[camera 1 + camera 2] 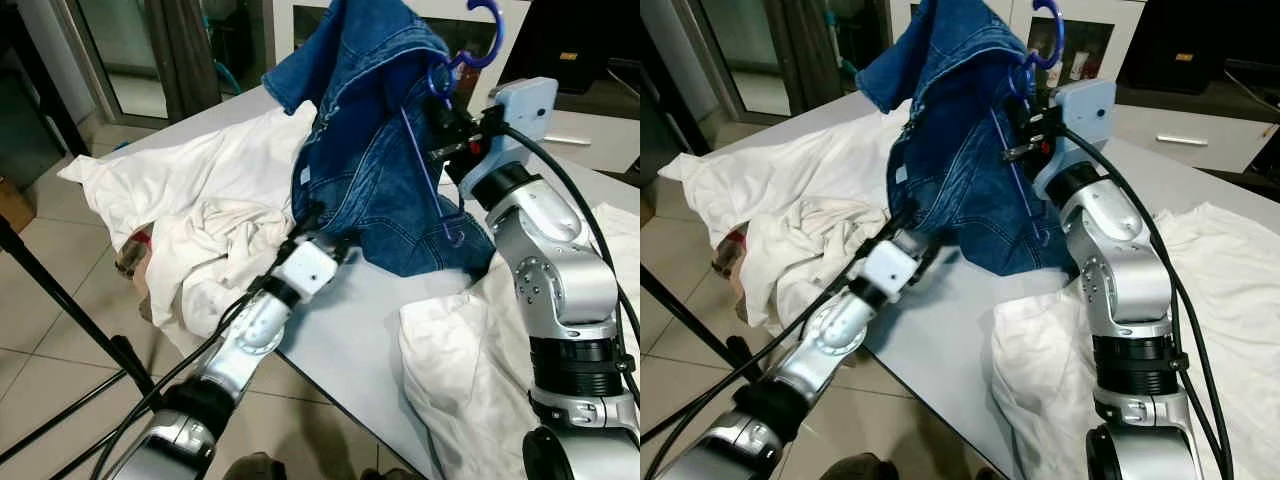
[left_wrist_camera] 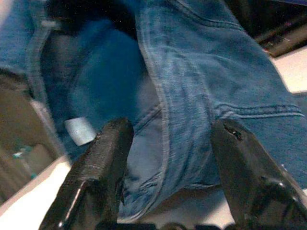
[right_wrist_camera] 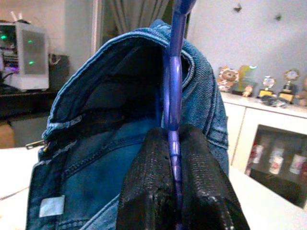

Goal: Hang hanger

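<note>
A blue denim jacket (image 1: 365, 120) hangs on a purple plastic hanger (image 1: 487, 40), lifted off the grey table (image 1: 350, 320), its lower part still resting on the tabletop. My right gripper (image 1: 442, 128) is shut on the hanger's neck just under the hook; the right wrist view has the purple shaft (image 3: 172, 81) pinched between the black fingers (image 3: 148, 182). My left gripper (image 1: 322, 238) is low at the jacket's lower edge. It is open, with a denim hem (image 2: 182, 124) lying between its spread fingers (image 2: 103, 163), not squeezed.
Crumpled white garments (image 1: 200, 200) cover the table's left side, and another white cloth (image 1: 470, 350) hangs over the near right edge. A black tripod leg (image 1: 70, 310) crosses the tiled floor on the left. A white cabinet (image 1: 1200, 135) stands behind the table.
</note>
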